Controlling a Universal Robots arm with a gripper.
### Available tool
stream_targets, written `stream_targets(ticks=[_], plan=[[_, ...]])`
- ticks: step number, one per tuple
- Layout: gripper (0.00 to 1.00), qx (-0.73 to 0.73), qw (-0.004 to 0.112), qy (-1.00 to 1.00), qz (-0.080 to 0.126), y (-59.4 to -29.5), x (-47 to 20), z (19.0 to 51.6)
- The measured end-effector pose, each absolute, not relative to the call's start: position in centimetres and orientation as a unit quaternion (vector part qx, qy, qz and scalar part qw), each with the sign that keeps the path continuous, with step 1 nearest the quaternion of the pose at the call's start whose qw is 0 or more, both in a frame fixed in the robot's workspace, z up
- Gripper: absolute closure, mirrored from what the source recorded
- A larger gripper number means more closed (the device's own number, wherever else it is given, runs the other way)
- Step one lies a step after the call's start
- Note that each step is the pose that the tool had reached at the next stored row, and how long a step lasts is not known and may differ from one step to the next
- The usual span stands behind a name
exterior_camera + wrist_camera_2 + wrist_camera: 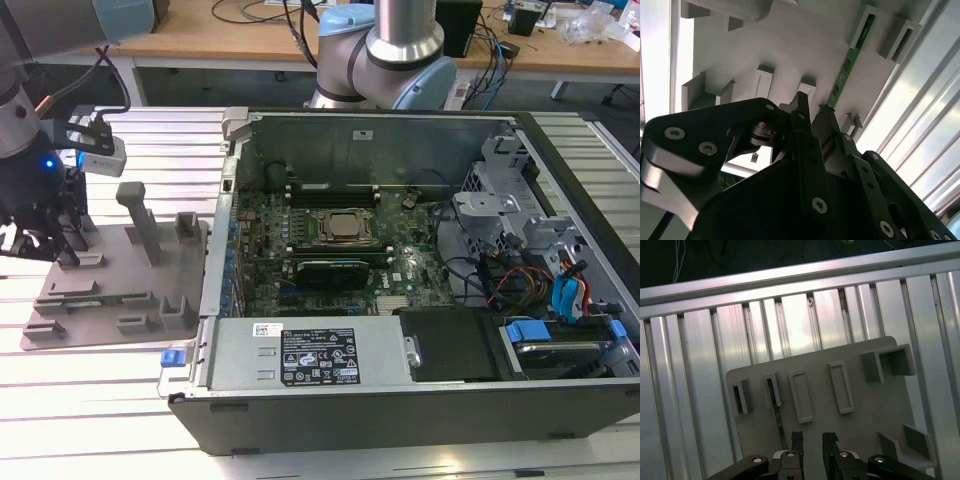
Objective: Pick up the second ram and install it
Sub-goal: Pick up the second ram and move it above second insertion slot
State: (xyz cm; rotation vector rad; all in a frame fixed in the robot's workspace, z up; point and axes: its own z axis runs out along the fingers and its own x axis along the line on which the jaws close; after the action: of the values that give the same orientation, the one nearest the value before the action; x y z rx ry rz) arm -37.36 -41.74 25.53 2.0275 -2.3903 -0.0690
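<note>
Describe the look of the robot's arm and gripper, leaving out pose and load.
The silver-grey tubular arm has rounded light-blue joint caps. Near its wrist sit a small white box, a black cable and a blue light. The black metal gripper is flat linked bars with silver screw heads, ending in two narrow fingers.

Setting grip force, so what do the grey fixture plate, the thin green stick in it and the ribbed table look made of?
The grey fixture plate with raised blocks looks like matte plastic: dull, even colour, soft edges. The thin green stick looks like circuit board, with small parts along it. The ribbed silver table looks like brushed aluminium, given its bright streaked reflections.
</note>
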Motion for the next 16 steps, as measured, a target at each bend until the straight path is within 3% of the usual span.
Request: stream_targets(ticks=[16], plan=[[0.7, 0.658, 0.006, -0.753, -0.019, -44.2, -36.9, 22.8]])
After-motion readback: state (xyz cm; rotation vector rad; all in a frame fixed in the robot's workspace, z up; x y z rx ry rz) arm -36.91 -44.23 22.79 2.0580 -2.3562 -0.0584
